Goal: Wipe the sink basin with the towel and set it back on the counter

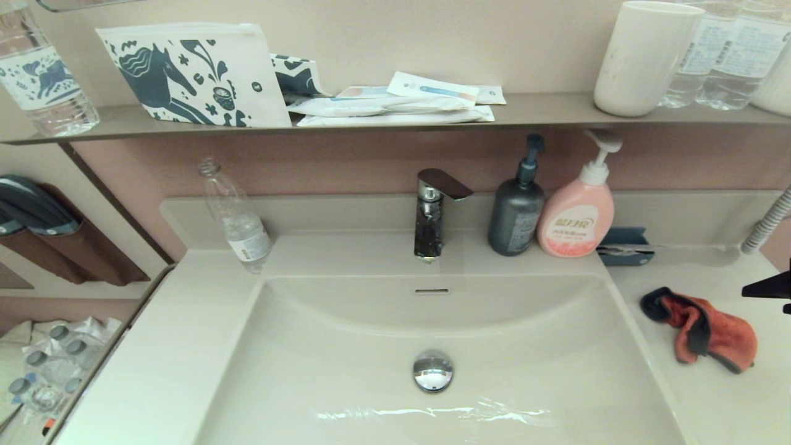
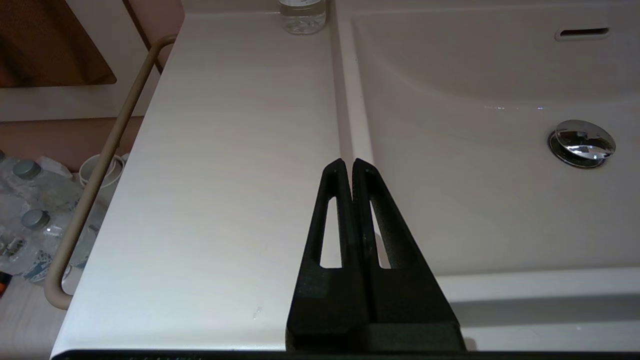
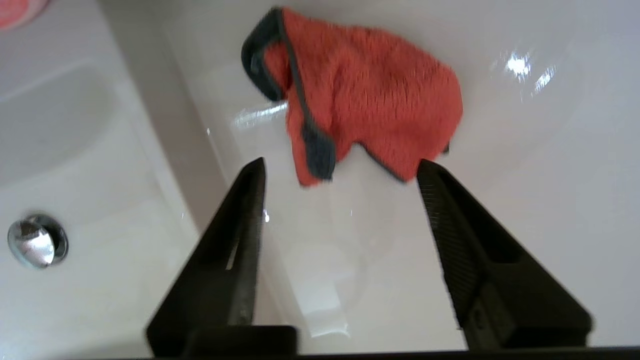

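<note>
The orange-red towel with its dark grey edge lies crumpled on the counter to the right of the sink basin. My right gripper hovers open over the counter, with nothing between its jaws. The towel lies just past its fingertips, and I cannot tell whether they touch it. One of its fingers pokes in at the right edge of the head view. My left gripper is shut and empty, above the counter at the basin's left rim.
A chrome drain plug sits in the basin's floor. Behind the basin stand the faucet, a grey pump bottle, a pink soap bottle and a clear plastic bottle. A wall shelf carries a cup and pouches.
</note>
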